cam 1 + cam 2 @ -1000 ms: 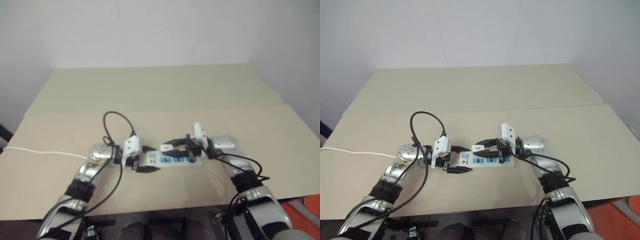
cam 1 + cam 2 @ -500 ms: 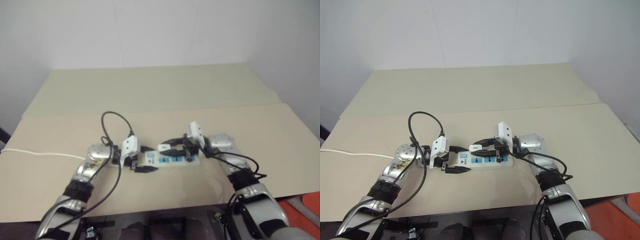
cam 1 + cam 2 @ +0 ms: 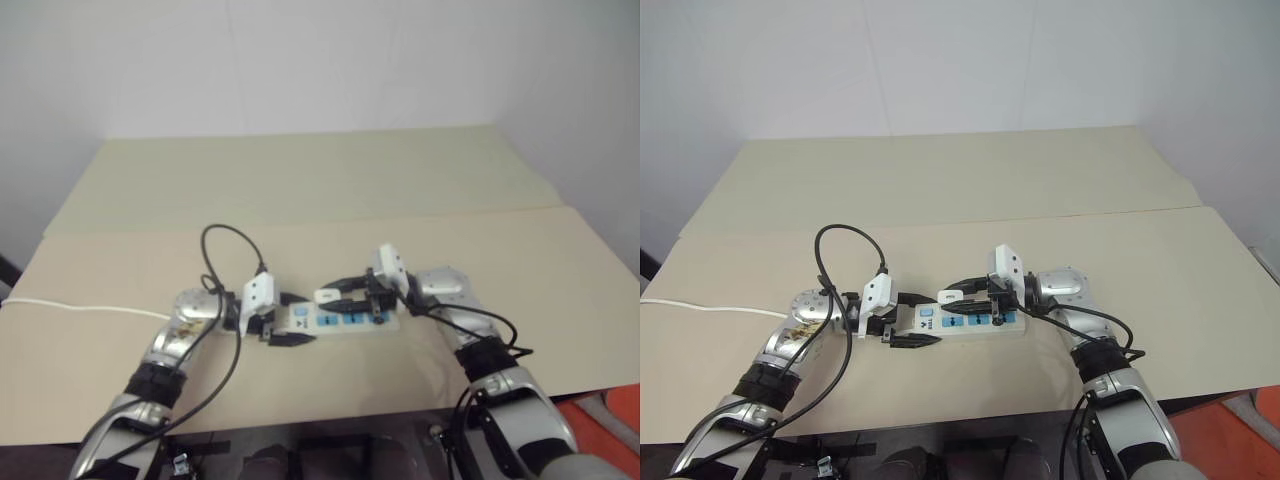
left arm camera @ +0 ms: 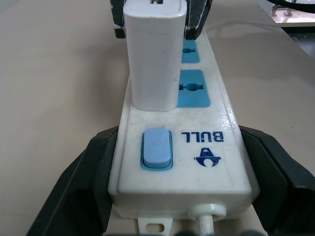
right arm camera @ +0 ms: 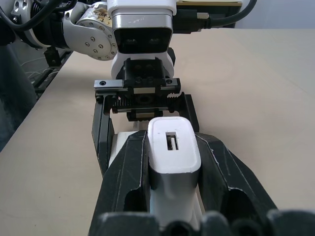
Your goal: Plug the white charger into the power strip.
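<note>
The power strip (image 3: 975, 321) lies flat on the beige table, its three blue sockets facing up. My left gripper (image 3: 923, 320) is shut on its switch end, one black finger (image 4: 83, 187) on each long side. The white charger (image 4: 152, 54) stands upright on the socket nearest the blue switch, with its base against the strip's face. My right gripper (image 5: 173, 162) is shut on the charger (image 3: 951, 296), its fingers (image 5: 130, 172) clamping both sides. The two grippers face each other along the strip.
The strip's thin white cord (image 3: 80, 308) runs off to the table's left edge. A black cable (image 3: 840, 250) loops above my left wrist. A seam (image 3: 1040, 218) crosses the table (image 3: 940, 170) behind the strip. The near edge lies just below my arms.
</note>
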